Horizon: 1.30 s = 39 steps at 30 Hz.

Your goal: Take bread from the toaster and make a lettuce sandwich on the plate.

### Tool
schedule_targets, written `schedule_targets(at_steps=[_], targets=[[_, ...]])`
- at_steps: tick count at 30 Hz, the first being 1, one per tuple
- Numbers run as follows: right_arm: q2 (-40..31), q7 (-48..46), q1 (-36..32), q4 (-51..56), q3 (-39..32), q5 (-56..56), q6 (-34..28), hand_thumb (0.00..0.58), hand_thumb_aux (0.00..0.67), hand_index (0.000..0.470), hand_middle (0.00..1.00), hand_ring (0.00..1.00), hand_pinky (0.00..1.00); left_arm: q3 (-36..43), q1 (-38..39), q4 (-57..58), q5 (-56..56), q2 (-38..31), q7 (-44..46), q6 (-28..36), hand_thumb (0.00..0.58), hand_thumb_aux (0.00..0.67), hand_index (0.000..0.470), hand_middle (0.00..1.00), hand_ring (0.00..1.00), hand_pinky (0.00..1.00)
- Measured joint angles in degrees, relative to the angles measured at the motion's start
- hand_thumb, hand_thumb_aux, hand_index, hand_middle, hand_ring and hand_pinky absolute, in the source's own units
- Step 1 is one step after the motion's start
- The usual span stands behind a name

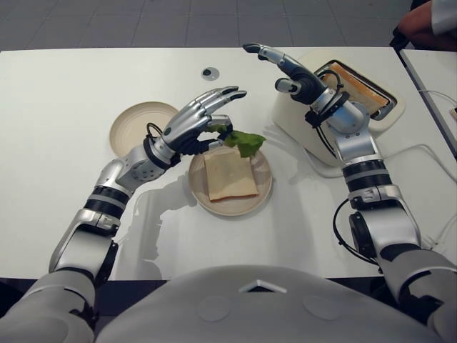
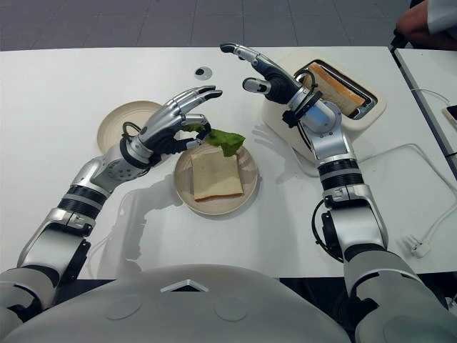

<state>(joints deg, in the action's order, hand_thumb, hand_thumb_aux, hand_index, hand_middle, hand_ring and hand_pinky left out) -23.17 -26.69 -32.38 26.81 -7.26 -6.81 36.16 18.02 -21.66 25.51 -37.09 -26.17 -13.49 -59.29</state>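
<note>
Both views look from the robot's head, forward and steeply down onto the flat white table (image 1: 57, 107). They are near enough that the round beige plate (image 1: 265, 182) sits close to mid-frame, while the grey tiled floor (image 1: 143, 21) shows as a strip beyond the far edge. The two eyes sit side by side and share almost the whole scene; in the right eye view the plate and the boxy cream toaster (image 1: 289, 121) lie slightly further left, with more table at the right.
</note>
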Motion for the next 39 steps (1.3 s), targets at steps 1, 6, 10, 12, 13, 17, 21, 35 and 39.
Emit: schedule_targets(at_steps=[1,6,10,12,13,17,21,35,39], targets=[[0.0,0.0,0.0,0.0,0.0,0.0,0.0,0.000,0.000,0.000,0.00,0.00,0.00,1.8,-0.1,1.8,0.7,0.0,2.6,-0.3,0.580,0.670,0.470,0.00,0.00,0.00],[0.0,0.0,0.0,0.1,0.1,0.1,0.0,0.000,0.000,0.000,0.00,0.00,0.00,9.4,2.2,12.7,5.4,-0.3,18.9,0.1,0.580,0.670,0.470,0.00,0.00,0.00],[0.0,-0.4,0.0,0.0,0.2,0.1,0.0,0.000,0.000,0.000,0.00,0.00,0.00,8.4,1.6,13.0,9.2,-0.1,20.5,-1.6,0.580,0.670,0.470,0.00,0.00,0.00],[0.0,-0.4,0.0,0.0,0.2,0.1,0.0,0.000,0.000,0.000,0.00,0.00,0.00,8.5,1.5,12.8,10.9,0.0,22.3,-1.8,0.580,0.670,0.470,0.00,0.00,0.00],[0.0,-0.4,0.0,0.0,0.3,0.1,0.0,0.000,0.000,0.000,0.00,0.00,0.00,8.5,1.7,12.8,11.4,-0.1,23.4,-1.8,0.498,0.418,0.293,0.00,0.00,0.00],[0.0,-0.5,0.0,0.0,0.5,0.1,0.0,0.000,0.000,0.000,0.00,0.00,0.00,7.4,2.6,11.4,11.9,-0.3,24.7,-1.0,0.000,0.000,0.000,0.00,0.00,0.00],[-0.5,-0.3,0.3,-2.2,1.2,0.1,-0.2,0.000,0.000,0.000,0.00,0.00,0.00,5.7,3.3,8.5,14.6,-0.4,25.8,-0.7,0.000,0.000,0.000,0.00,0.00,0.00],[-33.8,-0.1,12.7,-12.2,16.2,-16.5,-6.5,0.000,0.000,0.000,0.00,0.00,0.00,2.2,7.0,-1.6,30.0,-3.3,34.2,-2.0,0.000,0.000,0.000,0.00,0.00,0.00],[-37.1,-2.6,15.8,-11.5,13.8,-18.6,-8.0,0.000,0.000,0.000,0.04,0.04,0.04,1.8,7.0,-1.3,30.0,-2.9,35.4,-1.6,0.000,0.000,0.000,0.00,0.00,0.00]])
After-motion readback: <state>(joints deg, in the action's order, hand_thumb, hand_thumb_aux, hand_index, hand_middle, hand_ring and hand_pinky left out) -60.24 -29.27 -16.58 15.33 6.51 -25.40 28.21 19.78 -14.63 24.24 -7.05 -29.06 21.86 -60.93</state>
